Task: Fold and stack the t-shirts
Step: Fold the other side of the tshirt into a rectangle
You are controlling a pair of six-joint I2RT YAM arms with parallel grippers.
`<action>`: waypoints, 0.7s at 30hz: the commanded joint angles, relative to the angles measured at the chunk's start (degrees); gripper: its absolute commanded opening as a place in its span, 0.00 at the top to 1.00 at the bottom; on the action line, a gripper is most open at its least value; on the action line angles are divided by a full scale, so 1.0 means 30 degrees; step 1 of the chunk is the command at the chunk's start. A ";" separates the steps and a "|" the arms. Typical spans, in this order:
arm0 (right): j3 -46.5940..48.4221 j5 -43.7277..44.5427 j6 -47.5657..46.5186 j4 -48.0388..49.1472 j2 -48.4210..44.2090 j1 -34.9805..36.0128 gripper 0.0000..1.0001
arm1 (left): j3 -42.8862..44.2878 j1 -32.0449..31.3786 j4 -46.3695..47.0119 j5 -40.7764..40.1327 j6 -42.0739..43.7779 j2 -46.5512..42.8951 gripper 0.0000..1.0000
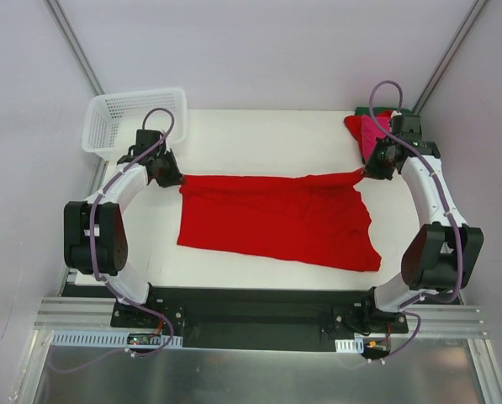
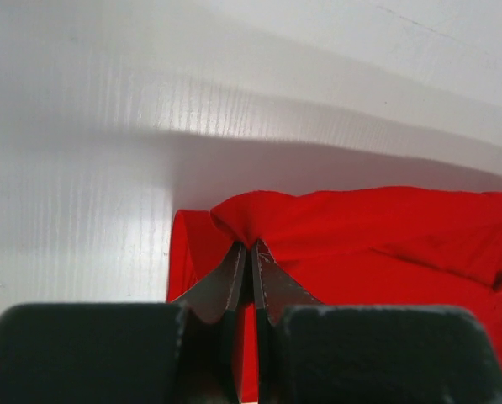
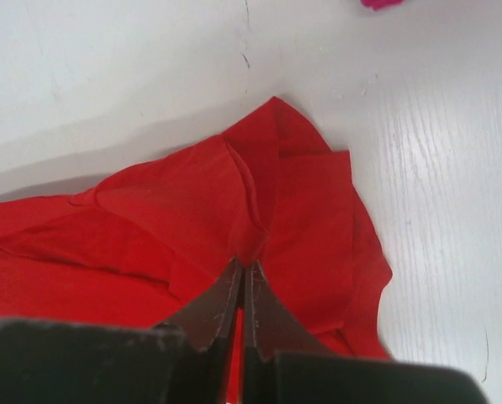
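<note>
The left gripper [image 2: 249, 246] has its jaws drawn together to a thin slit, pinching a raised fold of the bright red t-shirt [image 1: 276, 219] at the shirt's far left corner. The right gripper [image 3: 244, 263] is likewise clamped narrow on a gathered fold of the same shirt, at its far right corner. Cloth rises into a small peak at each pinch point.

The bright red t-shirt lies spread across the middle of the white table [image 1: 259, 135], between the two arms. Its far edge runs from one gripper to the other, and its near edge lies toward the arm bases.

Beyond the right gripper, at the far right corner of the table, a magenta-pink t-shirt [image 1: 370, 130] lies in a small heap. A dark green t-shirt [image 1: 359, 111] shows at the heap's far edge.

A white mesh basket [image 1: 133, 118] sits at the far left corner, just behind the left arm's wrist.
</note>
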 commanded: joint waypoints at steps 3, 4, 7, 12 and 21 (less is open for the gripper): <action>-0.1120 0.0250 0.0487 -0.0789 -0.2473 -0.0148 0.99 | -0.1137 0.0212 -0.0275 -0.0624 0.0168 -0.2033 1.00; -0.1295 0.0278 0.0516 -0.0877 -0.2649 -0.0148 0.99 | -0.1256 0.0212 -0.0304 -0.0682 0.0168 -0.2208 1.00; -0.1882 0.0337 0.0517 -0.1199 -0.3469 -0.0148 0.99 | -0.1462 0.0329 -0.0392 -0.0682 0.0227 -0.2356 1.00; -0.2964 -0.0072 0.0516 -0.1960 -0.4933 -0.0148 0.99 | -0.1608 0.0359 -0.0539 -0.0770 0.0256 -0.2298 1.00; -0.4841 -0.0425 0.0897 -0.3630 -0.8800 -0.0118 0.99 | -0.1813 0.0359 -0.0685 -0.0858 0.0197 -0.2385 1.00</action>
